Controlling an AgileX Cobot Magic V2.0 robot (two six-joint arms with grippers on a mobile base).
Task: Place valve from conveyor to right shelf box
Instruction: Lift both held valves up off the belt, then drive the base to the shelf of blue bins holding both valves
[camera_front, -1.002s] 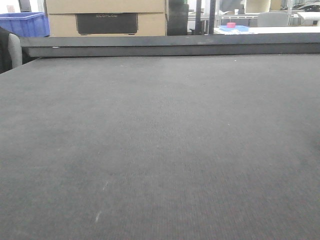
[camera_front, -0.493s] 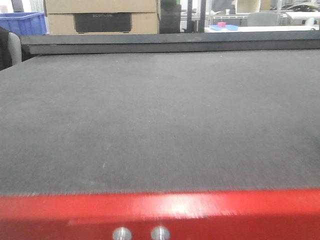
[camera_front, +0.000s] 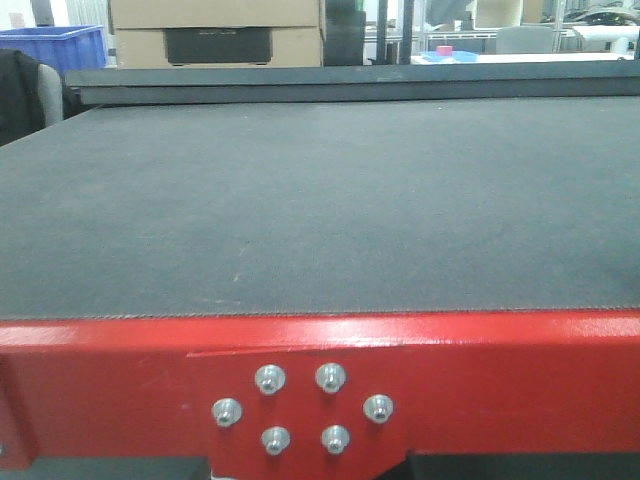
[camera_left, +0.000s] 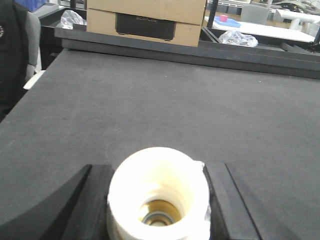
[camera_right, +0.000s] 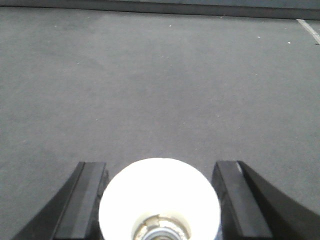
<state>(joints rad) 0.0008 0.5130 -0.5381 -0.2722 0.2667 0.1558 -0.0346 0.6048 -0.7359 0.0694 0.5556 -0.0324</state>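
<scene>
Grey woven conveyor (camera_front: 320, 200) fills the front view, edged at the near side by a red frame (camera_front: 500, 370) with a cluster of bolts (camera_front: 300, 405). Beyond its far rail stand a cardboard box (camera_front: 215, 30) and a blue bin (camera_front: 60, 45). No shelf box shows in any view, so the drop-off seems to lie outside what the cameras face. The left claw (camera_left: 158, 172) has a white valve (camera_left: 160, 200) between its dark fingers (camera_left: 97, 200), which press against the valve's flanks, bore end toward the camera. That is a side grip that should keep the round body from rolling out. The right claw (camera_right: 160, 165) carries a second valve (camera_right: 160, 200) the same way. Its wide white rim hides the contact line with the fingers (camera_right: 232, 195), but they sit so near its sides that I judge the jaws closed on it. Both valves look to be off the belt, with bare conveyor stretching ahead of each. I take the picking as done and the carry to the right shelf box as the step in hand.
</scene>
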